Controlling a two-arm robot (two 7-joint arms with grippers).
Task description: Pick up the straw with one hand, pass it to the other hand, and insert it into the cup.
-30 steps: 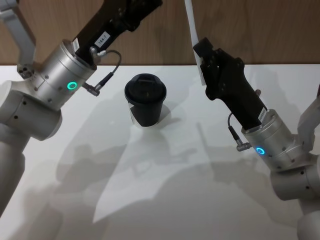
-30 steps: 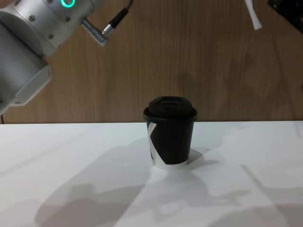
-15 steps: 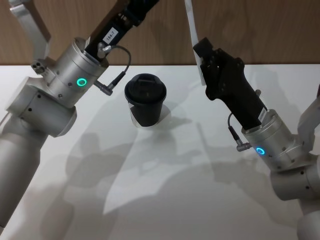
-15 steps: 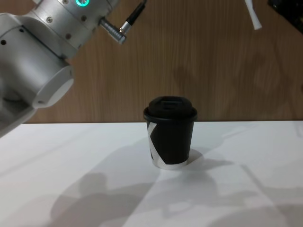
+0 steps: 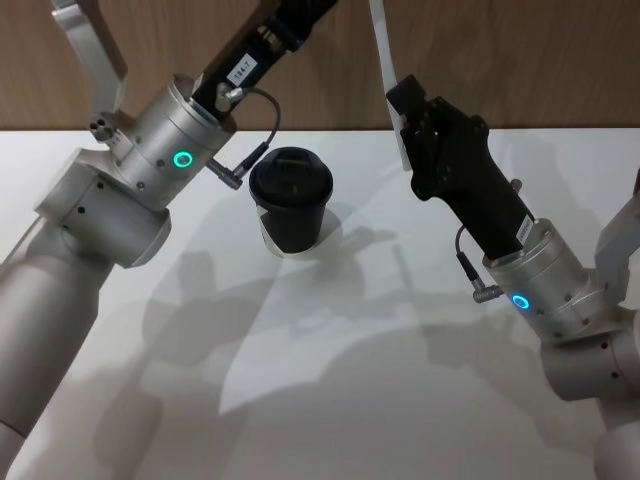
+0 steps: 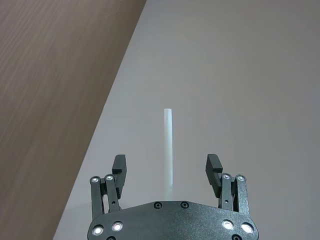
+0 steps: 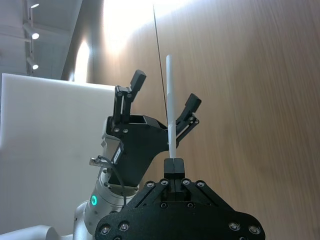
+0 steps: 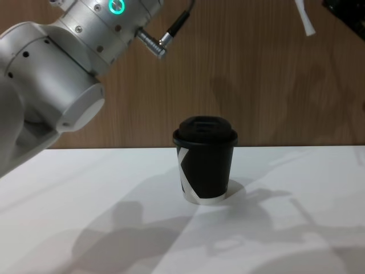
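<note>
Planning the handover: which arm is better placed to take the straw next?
Left. The left claw is open and looks lined up with the straw, which the right claw is already shut on, so the right can only present it.

Left gripper wide open, straw dead centre!
The left gripper [image 6: 166, 162] has its two black fingers [image 6: 119, 165] spread well apart, and the thin white straw [image 6: 168, 145] stands in the gap between them, touching neither. Behind it sit a brown wood panel [image 6: 50, 100] and a pale plain surface [image 6: 240, 75].
</note>
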